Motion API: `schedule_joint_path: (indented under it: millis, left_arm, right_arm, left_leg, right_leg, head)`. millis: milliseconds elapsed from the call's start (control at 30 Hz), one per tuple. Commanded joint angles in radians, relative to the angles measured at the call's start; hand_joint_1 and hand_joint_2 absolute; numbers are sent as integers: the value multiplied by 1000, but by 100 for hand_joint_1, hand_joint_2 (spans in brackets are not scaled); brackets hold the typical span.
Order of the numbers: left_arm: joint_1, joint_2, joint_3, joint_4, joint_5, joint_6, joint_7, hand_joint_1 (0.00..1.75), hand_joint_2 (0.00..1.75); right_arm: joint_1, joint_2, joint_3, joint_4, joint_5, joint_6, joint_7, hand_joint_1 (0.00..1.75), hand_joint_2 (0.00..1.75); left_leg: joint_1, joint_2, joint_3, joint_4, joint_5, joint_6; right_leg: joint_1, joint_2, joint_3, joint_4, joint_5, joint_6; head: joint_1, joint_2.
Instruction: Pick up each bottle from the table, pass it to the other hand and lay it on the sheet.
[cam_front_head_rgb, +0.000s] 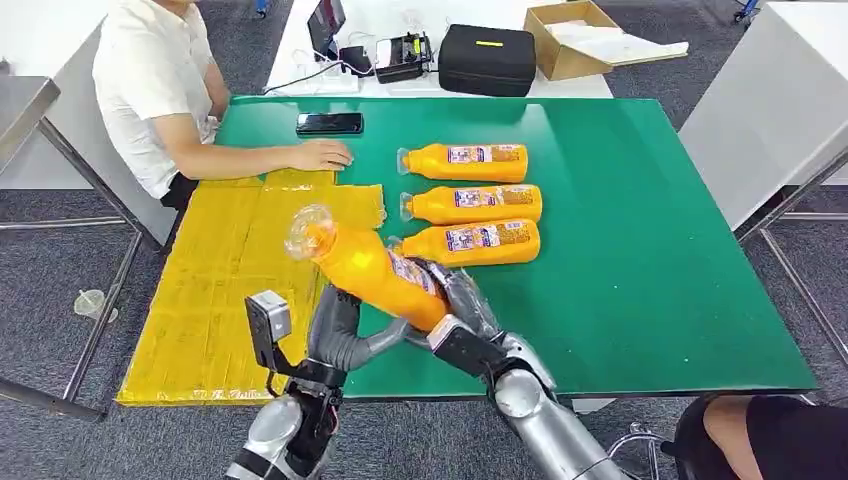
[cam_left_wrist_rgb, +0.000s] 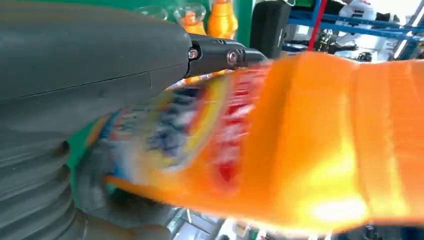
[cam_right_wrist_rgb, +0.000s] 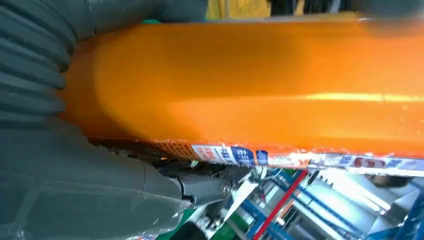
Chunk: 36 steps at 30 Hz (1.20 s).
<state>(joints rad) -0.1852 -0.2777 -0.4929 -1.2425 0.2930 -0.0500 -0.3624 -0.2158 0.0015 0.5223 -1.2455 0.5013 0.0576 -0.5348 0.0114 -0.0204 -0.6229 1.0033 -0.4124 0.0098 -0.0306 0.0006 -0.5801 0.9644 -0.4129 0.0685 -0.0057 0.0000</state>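
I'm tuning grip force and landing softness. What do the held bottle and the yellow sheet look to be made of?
Held bottle: probably thin clear plastic, glossy; the neck end looks see-through, highlights run along the orange body, and a printed film label wraps it. Left hand and right hand both touch it.
Yellow sheet: looks glossy, maybe plastic film or tape; creases, shiny highlights. Uncertain.

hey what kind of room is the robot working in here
Probably an office or lab set up for robot trials. A green table stands on grey carpet, a white desk behind it holds a black case and cardboard box, and a seated person watches.
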Motion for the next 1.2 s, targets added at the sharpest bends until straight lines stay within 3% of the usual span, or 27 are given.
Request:
schedule_joint_path:
  millis: [33,467,500,533,600,633,667,1200]
  left_arm:
    - [-64,-8,3,29,26,5,-2,0,175]
    - [-80,-6,4,66,210,-114,44,0,175]
    - [-82,-5,3,68,211,-114,43,24,175]
    - [-85,-4,-2,69,205,-108,28,175,175]
    - [-85,-3,-6,64,200,-109,18,175,175]
    - [-85,-2,-10,57,197,-112,11,175,175]
    - [-80,-1,-12,48,194,-114,7,175,175]
    - [-67,3,-11,20,165,-85,-14,175,175]
  right_arm:
    - [-41,9,95,89,0,2,-3,175,175]
    - [-80,30,118,172,-31,8,-32,175,175]
    - [-82,31,119,172,-31,8,-33,175,175]
    - [-84,32,120,174,-34,8,-36,175,175]
    - [-84,32,122,174,-36,7,-36,168,175]
    - [-85,34,120,177,-39,7,-35,154,175]
    - [-82,39,112,180,-44,2,-33,0,175]
    - [-54,62,73,153,-82,-9,-31,0,175]
  left_leg:
    - [0,1,2,0,-1,0]
    - [0,3,5,0,-2,0]
    - [0,2,2,0,-1,0]
    - [0,3,4,0,-2,0]
    - [1,2,3,1,-2,0]
    - [1,3,5,1,-2,0]
    - [0,2,3,0,-2,0]
    - [0,1,2,0,-1,0]
  right_leg:
    - [1,0,2,0,-1,-3]
    - [1,1,4,0,-1,-4]
    - [1,1,2,-1,0,-3]
    - [1,1,4,0,-1,-4]
    - [1,0,3,0,-1,-4]
    - [2,0,5,0,-2,-5]
    - [1,0,3,0,-1,-3]
    - [1,0,2,0,-1,-3]
  head:
    - [0,0]
    - [0,0]
    - [0,0]
    - [0,0]
    - [0,0]
    - [0,0]
    - [0,0]
    - [0,0]
